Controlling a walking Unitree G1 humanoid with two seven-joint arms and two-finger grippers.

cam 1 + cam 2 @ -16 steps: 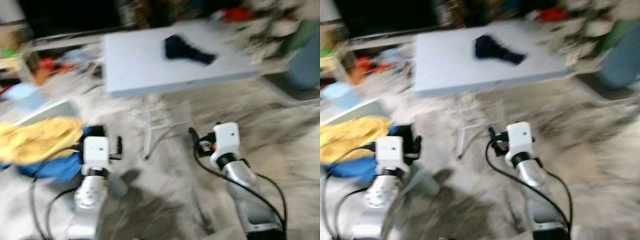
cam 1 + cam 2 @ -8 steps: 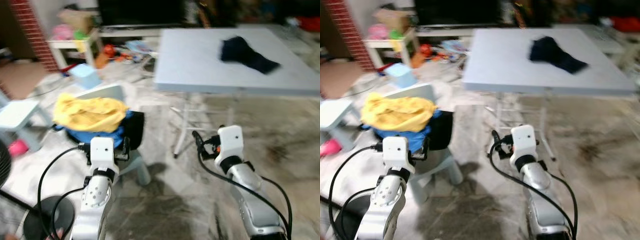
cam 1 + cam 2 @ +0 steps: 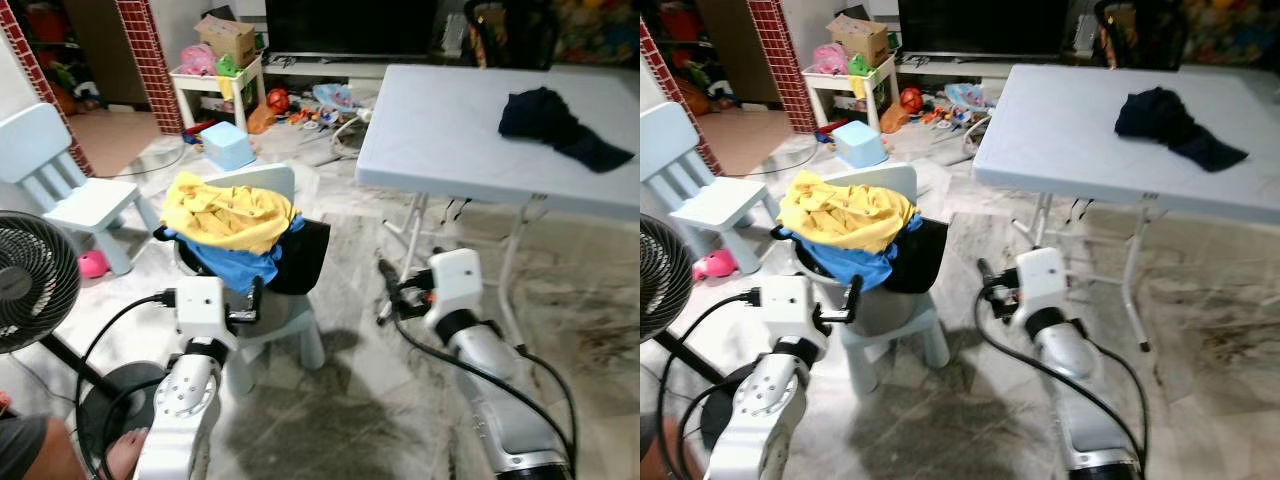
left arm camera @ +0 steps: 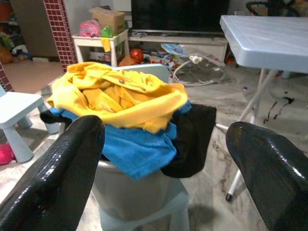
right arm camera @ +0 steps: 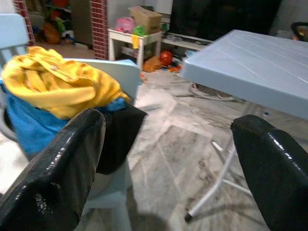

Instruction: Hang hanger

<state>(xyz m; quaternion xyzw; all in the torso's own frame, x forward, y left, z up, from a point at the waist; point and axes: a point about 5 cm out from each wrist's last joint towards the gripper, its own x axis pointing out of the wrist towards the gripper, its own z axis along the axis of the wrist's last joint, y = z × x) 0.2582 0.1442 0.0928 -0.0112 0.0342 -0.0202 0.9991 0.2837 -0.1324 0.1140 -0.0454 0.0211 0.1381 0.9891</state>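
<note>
Spanning grey marble floor (image 3: 360,420), a toy-strewn room holds a white table (image 3: 450,130); both claws spread, empty.

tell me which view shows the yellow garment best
The left wrist view: the yellow garment sits close and central, folds and buttons plain, lying over blue cloth. The right wrist view catches it at the edge behind a finger. Both eye views show it smaller, heaped in a grey bucket on the small chair.
</note>
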